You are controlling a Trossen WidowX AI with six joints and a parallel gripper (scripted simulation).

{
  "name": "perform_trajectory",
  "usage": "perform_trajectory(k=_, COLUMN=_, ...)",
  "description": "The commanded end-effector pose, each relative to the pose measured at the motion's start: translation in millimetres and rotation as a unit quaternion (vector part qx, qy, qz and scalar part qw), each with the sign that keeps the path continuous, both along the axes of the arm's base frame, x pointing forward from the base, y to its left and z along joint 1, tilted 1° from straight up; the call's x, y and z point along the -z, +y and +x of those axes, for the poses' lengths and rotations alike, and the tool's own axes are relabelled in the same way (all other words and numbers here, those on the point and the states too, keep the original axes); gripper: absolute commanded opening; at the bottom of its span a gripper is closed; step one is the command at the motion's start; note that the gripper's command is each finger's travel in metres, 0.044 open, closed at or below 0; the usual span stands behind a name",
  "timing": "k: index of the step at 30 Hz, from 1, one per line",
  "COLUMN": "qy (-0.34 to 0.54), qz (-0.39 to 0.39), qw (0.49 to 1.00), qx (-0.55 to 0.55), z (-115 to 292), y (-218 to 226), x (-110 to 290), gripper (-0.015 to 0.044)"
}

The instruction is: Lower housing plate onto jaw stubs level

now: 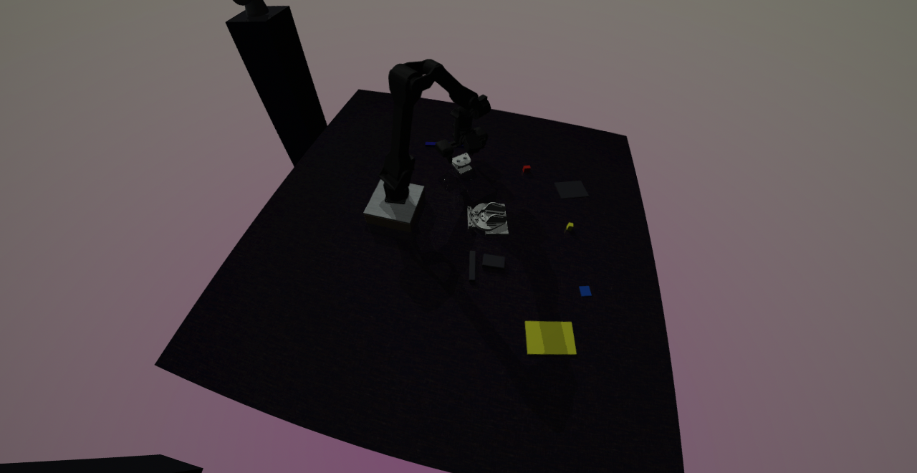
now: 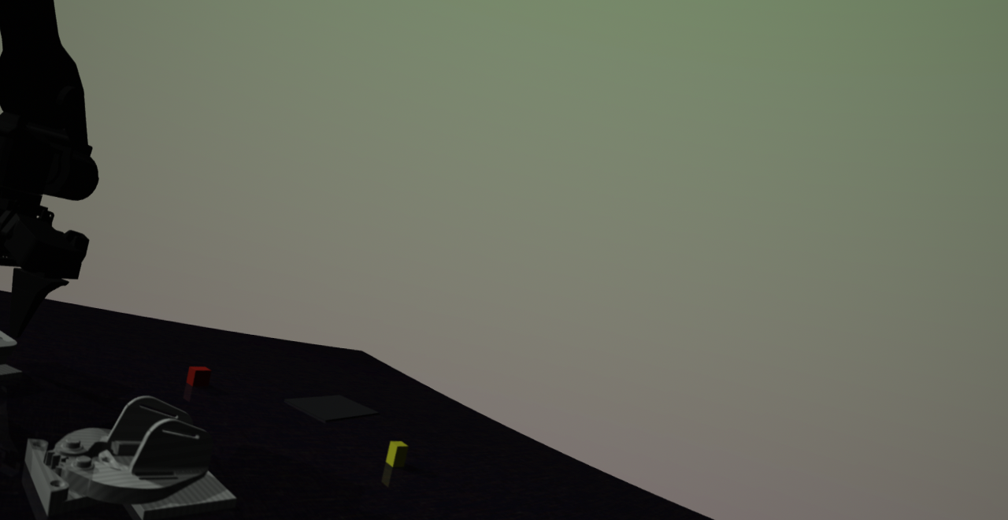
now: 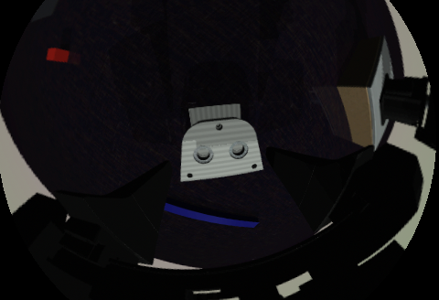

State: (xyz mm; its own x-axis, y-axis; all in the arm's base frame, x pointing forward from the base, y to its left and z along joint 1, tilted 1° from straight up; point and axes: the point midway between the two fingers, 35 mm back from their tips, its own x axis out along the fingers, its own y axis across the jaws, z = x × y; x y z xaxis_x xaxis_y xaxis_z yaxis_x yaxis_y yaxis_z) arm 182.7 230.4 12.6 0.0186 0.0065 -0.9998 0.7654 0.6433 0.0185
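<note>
The housing plate [image 1: 461, 159] [image 2: 4, 339] [image 3: 219, 140] is pale grey, with two large round holes and several small ones. It sits over a ribbed grey support [image 3: 215, 111], away from the jaw assembly. My gripper [image 1: 459, 147] [image 3: 219, 159] is open and empty. In the wrist view its fingers stand on either side of the plate, with gaps. The grey base [image 1: 499, 229] [image 2: 190, 499] carries two upright curved jaws; the front jaw [image 2: 171, 452] and the rear one stand side by side. Two round stubs show at their left ends in the exterior view. The wrist view cuts off most of this assembly.
A blue bar [image 1: 430, 143] [image 3: 210, 217] lies beyond the housing plate. A red block [image 1: 526, 168] [image 2: 198, 376] [image 3: 58, 55], yellow block [image 1: 569, 226] [image 2: 396, 453] and dark flat square [image 1: 571, 189] [image 2: 331, 407] lie right. Two dark blocks, a blue square [image 1: 584, 290] and a yellow panel [image 1: 550, 337] lie nearer.
</note>
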Motion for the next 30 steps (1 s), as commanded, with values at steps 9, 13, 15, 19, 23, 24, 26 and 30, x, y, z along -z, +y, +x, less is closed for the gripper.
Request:
perform_trajectory(k=9, qy=0.002, qz=0.000, qw=1.000, qx=0.001, z=-0.8, y=-0.6, x=17.4, gripper=0.0440)
perform_trajectory(k=13, qy=0.002, qz=0.000, qw=1.000, qx=0.001, z=-0.9, y=-0.6, x=17.6, gripper=0.0440)
perform_trajectory(k=15, qy=0.002, qz=0.000, qw=1.000, qx=0.001, z=-0.9, y=-0.6, x=17.6, gripper=0.0440)
perform_trajectory(k=19, qy=0.002, qz=0.000, qw=1.000, qx=0.001, z=-0.9, y=-0.6, x=17.6, gripper=0.0440)
perform_trajectory(k=23, qy=0.002, qz=0.000, qw=1.000, qx=0.001, z=-0.8, y=-0.6, x=17.9, gripper=0.0440)
perform_trajectory(k=24, qy=0.002, qz=0.000, qw=1.000, qx=0.001, z=-0.8, y=-0.6, x=17.9, gripper=0.0440)
perform_trajectory(k=26, qy=0.002, qz=0.000, qw=1.000, qx=0.001, z=-0.8, y=-0.6, x=17.9, gripper=0.0440)
perform_trajectory(k=30, qy=0.002, qz=0.000, qw=1.000, qx=0.001, z=-0.8, y=-0.6, x=17.9, gripper=0.0440)
